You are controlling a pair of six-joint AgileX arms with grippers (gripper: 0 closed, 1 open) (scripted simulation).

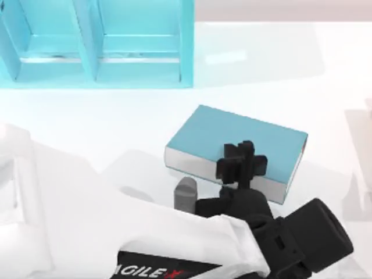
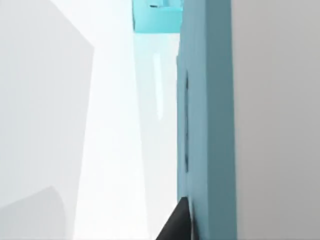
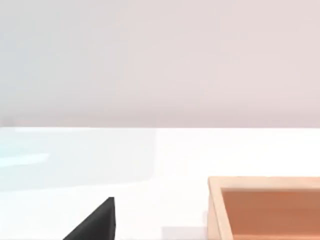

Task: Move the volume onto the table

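At the near middle of the desk (image 1: 116, 116), the left hand (image 1: 241, 165) sits over the near long edge of the volume (image 1: 232, 139), its black fingers straddling that edge where the teal cover meets the pale page block. In the left wrist view the teal cover of the volume (image 2: 205, 125) stands just beside one dark fingertip (image 2: 177, 225), so I judge the hand to be clamped on the book, though the second finger is hidden and the grip cannot be fully confirmed.

The volume lies flat or very nearly flat, apart from the teal shelf (image 1: 93, 46), which stands at the far left. Whether its underside already rests on the white surface I cannot tell. Its long axis runs from the top view's left, slightly farther from the camera, to the right, slightly nearer, with the whitish page block along the near long side. The left arm reaches in from the near left and crosses that axis roughly squarely, so it is plainly the nearer arm.

Bare desk lies on every side of the book, with open room toward the right and the far edge. The right wrist view shows one dark finger (image 3: 95, 222) of the right hand, the white desk and a wooden box (image 3: 265, 207); that hand's opening I cannot tell.

Judged from this, what remains is to settle and release.
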